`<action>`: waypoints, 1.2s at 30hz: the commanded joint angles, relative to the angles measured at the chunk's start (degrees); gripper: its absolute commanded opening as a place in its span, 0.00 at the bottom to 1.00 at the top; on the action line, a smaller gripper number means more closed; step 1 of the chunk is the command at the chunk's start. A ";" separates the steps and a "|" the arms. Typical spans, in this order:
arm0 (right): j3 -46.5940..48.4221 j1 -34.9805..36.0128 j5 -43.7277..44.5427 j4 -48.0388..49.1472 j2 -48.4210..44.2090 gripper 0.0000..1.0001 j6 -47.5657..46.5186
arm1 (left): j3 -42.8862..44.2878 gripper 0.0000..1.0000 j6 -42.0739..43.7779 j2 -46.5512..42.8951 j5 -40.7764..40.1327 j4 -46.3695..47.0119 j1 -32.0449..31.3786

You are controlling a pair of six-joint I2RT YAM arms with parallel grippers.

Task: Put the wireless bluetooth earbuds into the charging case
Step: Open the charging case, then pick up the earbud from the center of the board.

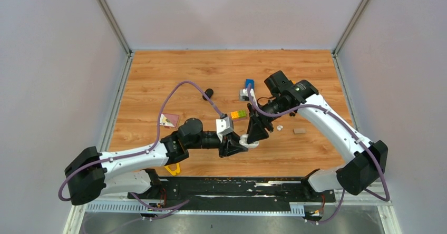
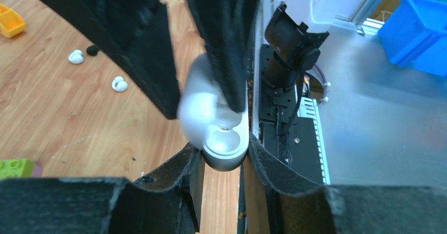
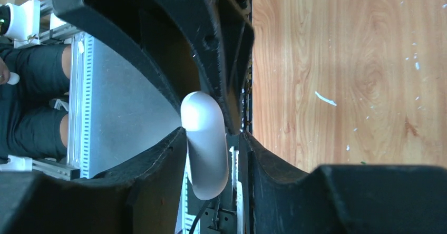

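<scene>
At centre, left pincer point(image 2: 224, 159) pinching charging case point(image 2: 220, 142)

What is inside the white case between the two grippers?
One round hollow in the case shows, apparently empty. The right gripper's finger covers the rest, so its content is hidden.

Pale lilac walls point(image 1: 52, 60) enclose a wood-grain table point(image 1: 158, 70) — lighting seemingly even, overhead.

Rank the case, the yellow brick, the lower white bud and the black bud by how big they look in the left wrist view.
1. case, enlarged by its nearness to the lens
2. yellow brick, partly cut off
3. white bud
4. black bud, only slightly smaller, so nearly a tie
</scene>
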 commanded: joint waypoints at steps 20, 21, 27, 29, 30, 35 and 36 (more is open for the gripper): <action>7.10 -26.23 -17.65 -10.05 -0.34 0.51 -18.34 | -1.81 0.00 1.71 -6.18 -3.16 -2.85 -1.90; 5.96 -27.02 -15.64 -10.10 -0.41 0.50 -21.85 | -1.94 0.00 1.44 -7.71 -3.68 -4.04 -1.96; -3.28 -27.25 -0.47 -6.18 -2.90 0.48 -36.95 | -5.36 0.00 -2.51 -18.54 -7.09 -7.32 -1.95; -3.29 -27.11 1.19 -9.64 -2.13 0.48 -46.73 | -7.06 0.00 -3.90 -21.72 -8.98 -7.55 -1.89; -2.53 -26.88 2.68 -10.08 -1.24 0.48 -48.44 | -7.91 0.00 -4.47 -23.04 -9.59 -7.52 -1.92; 2.78 -25.81 15.35 -12.62 7.65 0.41 -54.29 | -10.79 0.00 -5.07 -27.30 -11.59 -8.64 -1.93; 2.77 -25.69 17.91 -12.40 9.47 0.39 -54.96 | -11.25 0.00 -5.13 -27.86 -12.07 -8.65 -1.96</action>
